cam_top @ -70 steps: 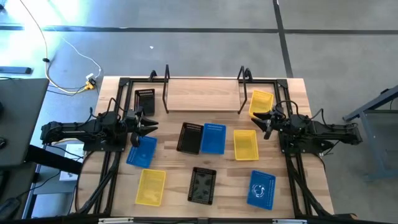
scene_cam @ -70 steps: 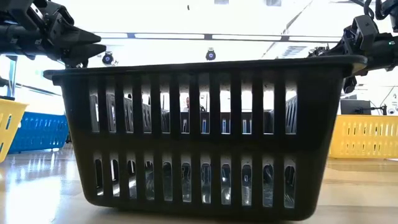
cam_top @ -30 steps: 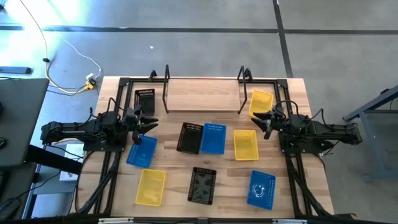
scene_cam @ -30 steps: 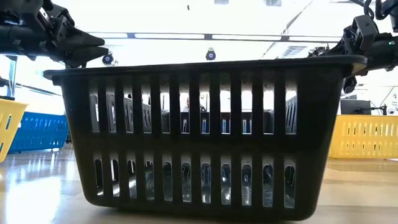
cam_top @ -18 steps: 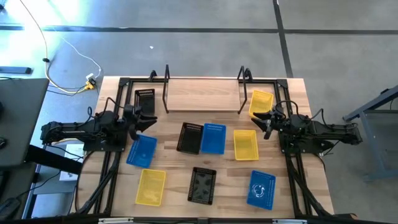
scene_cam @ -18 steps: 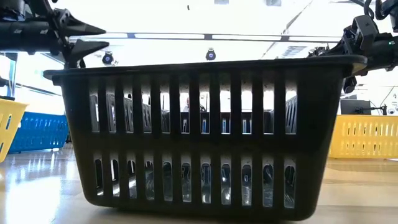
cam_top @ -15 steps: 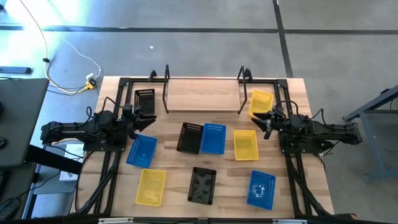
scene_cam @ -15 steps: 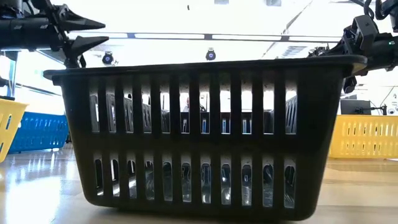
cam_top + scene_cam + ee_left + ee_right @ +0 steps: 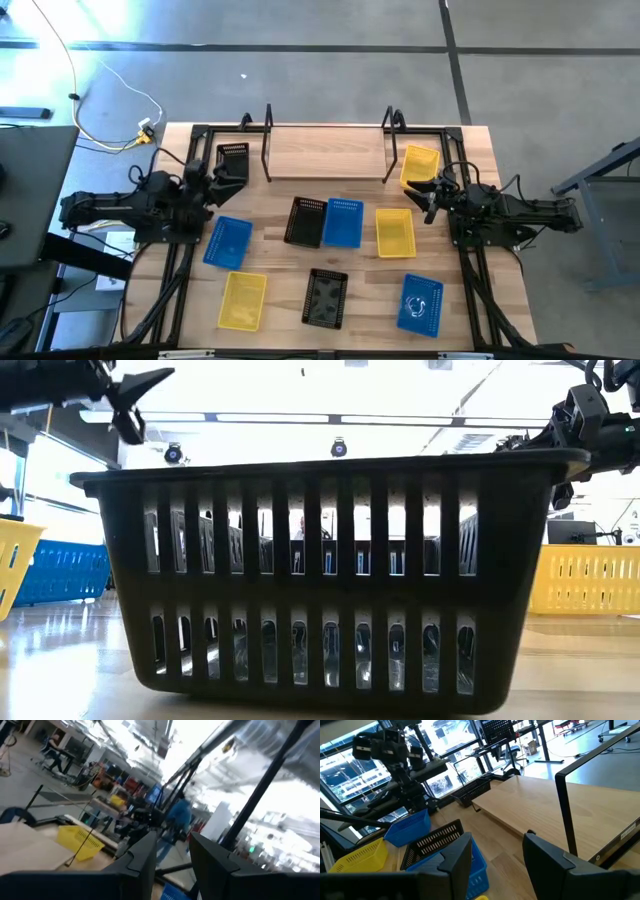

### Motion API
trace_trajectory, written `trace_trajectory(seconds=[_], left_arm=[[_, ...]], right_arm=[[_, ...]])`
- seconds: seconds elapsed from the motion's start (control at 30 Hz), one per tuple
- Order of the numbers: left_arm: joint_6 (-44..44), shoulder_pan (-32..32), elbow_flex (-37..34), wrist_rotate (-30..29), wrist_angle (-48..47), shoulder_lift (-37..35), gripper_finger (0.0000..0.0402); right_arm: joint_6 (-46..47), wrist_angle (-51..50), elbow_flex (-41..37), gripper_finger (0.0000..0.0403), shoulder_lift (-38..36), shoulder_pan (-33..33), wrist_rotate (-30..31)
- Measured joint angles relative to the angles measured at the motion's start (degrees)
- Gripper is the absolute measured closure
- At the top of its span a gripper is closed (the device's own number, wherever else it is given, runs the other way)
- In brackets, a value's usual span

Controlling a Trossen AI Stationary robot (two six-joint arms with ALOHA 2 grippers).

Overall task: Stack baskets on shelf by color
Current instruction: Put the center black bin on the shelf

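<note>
The large light wooden tabletop [image 9: 275, 285] carries everything. At its far edge stands the shelf [image 9: 325, 153], a narrow pale plank between upright black rod brackets; nothing rests on it, so I judge that no stacking has been done.

The small perforated plastic baskets lie scattered. One black basket [image 9: 232, 161] sits just beside the shelf's left bracket, and a yellow basket [image 9: 419, 164] just beside the right bracket. Nearer the middle, a second black basket [image 9: 304, 220] touches a blue basket [image 9: 343, 222], with a second yellow basket [image 9: 394, 231] close by. Toward the near edge lie another blue basket [image 9: 228, 242], a third yellow basket [image 9: 242, 300], a third black basket [image 9: 326, 297] and a last blue basket [image 9: 420, 303].

The left gripper [image 9: 222, 171] is raised near the far-left black basket, its jaws parted and empty. The right gripper [image 9: 428, 199] waits between the two yellow baskets on the right, jaws part open, also empty.

The step in hand looks like an approach to a first pick. The next move likely calls for reaching the left gripper past that black basket toward the middle baskets and closing on one wall.
</note>
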Motion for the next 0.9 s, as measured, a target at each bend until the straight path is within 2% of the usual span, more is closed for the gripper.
trace_trajectory(seconds=[0.17, 0.3, 0.47, 0.63, 0.9], left_arm=[[5.8, 0.0, 7.4, 0.1, -8.6, 8.5, 0.0296], [9.8, 0.0, 13.2, 3.4, -14.5, 16.9, 0.0293], [15.7, -0.3, 20.6, 8.1, -21.8, 26.6, 0.0281], [23.6, -2.9, 27.2, 7.7, -28.5, 34.3, 0.0274], [32.3, -7.8, 33.4, 3.2, -35.5, 44.7, 0.0275]], right_arm=[[0.0, 0.0, 0.0, 0.0242, 0.0, 0.0, 0.0], [1.5, 0.0, 0.0, 0.0242, 0.0, 0.0, 0.0], [18.3, 0.0, 0.0, 0.0242, 0.0, 0.0, 0.2], [29.1, 0.0, 0.0, 0.0242, 0.0, 0.0, 0.1], [29.1, 0.2, 0.0, 0.0242, 0.0, 0.0, 0.2]])
